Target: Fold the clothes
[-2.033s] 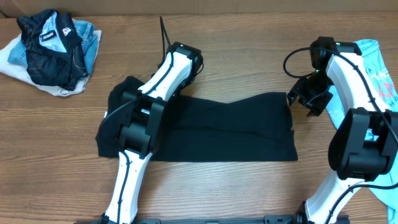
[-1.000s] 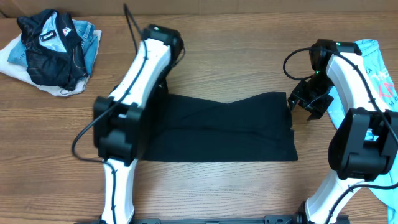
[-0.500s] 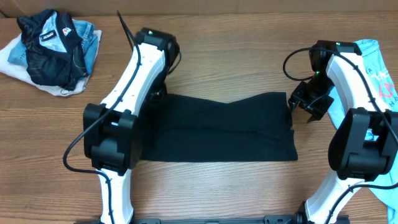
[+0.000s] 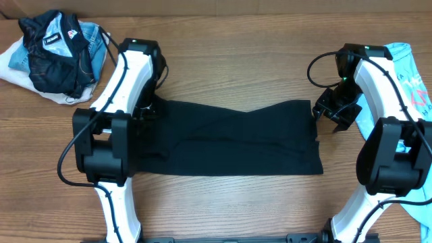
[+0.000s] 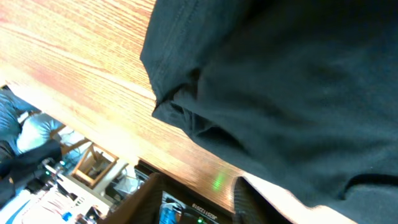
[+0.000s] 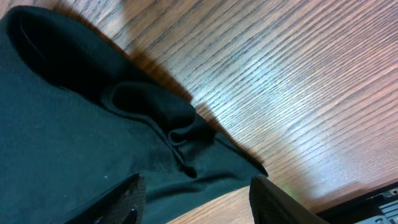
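Note:
The black T-shirt [image 4: 243,138] lies flat on the wooden table, folded into a wide rectangle. It also shows in the left wrist view [image 5: 280,81] and the right wrist view [image 6: 62,124]. My left gripper [image 4: 150,108] hangs over the shirt's left end. Its fingers [image 5: 199,205] are apart, with bare wood between them. My right gripper [image 4: 329,108] is at the shirt's right edge. Its fingers [image 6: 196,202] are open, low over a bunched hem and holding nothing.
A dark jacket with a logo patch [image 4: 57,50] lies on a pile of light cloth at the back left. A light blue T-shirt with pink lettering [image 4: 412,67] lies under the right arm at the right edge.
My left arm has swung left from over the shirt to its left end. The right arm and the shirt's right side have not moved.

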Motion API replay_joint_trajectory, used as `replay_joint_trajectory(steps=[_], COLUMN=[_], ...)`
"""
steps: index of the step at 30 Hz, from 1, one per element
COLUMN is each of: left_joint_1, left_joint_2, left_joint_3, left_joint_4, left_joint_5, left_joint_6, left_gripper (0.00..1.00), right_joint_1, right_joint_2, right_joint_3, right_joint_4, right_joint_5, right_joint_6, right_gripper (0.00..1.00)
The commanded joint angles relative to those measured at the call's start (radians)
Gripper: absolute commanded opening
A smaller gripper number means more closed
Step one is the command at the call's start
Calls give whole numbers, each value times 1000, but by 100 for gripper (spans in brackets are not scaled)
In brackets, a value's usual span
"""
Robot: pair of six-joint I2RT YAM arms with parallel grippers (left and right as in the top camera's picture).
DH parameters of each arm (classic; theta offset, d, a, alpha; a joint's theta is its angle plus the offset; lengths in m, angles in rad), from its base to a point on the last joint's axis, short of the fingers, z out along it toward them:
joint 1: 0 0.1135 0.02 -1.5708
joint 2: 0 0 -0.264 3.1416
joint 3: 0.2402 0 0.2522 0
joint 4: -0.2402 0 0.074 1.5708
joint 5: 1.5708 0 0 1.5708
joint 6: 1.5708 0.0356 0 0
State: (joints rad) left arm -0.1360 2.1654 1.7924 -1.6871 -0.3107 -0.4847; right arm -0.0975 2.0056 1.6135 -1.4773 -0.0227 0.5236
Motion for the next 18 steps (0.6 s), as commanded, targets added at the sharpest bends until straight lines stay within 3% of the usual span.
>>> replay_joint_trajectory(steps=[1, 3, 9, 13, 16, 17, 18], left_joint_1=[13, 16, 13, -12, -31, -37, -40], left_joint_2=[-5, -8, -57, -101, -99, -98, -98], left_joint_3=[-5, 3, 37, 37, 34, 20, 9], left_joint_4=[-4, -4, 1, 68, 122, 148, 163], left_joint_5=[-15, -20, -16, 174, 336, 381, 397], left_joint_6=[29, 27, 18, 146, 283, 314, 322], left_gripper=[45, 51, 55, 57, 52, 44, 38], right_joint_1=[-3, -3, -2, 0, 5, 11, 18], right_joint_2=[-26, -26, -26, -26, -26, -26, -26], right_joint_3=[-2, -2, -2, -2, -2, -2, -3], right_joint_4=[5, 10, 29, 45, 47, 43, 39], right_joint_5=[-18, -33, -61, -172, -268, -298, -305], right_joint_6=[0, 0, -16, -109, -171, -196, -207], right_gripper=[58, 57, 58, 55, 24, 11, 7])
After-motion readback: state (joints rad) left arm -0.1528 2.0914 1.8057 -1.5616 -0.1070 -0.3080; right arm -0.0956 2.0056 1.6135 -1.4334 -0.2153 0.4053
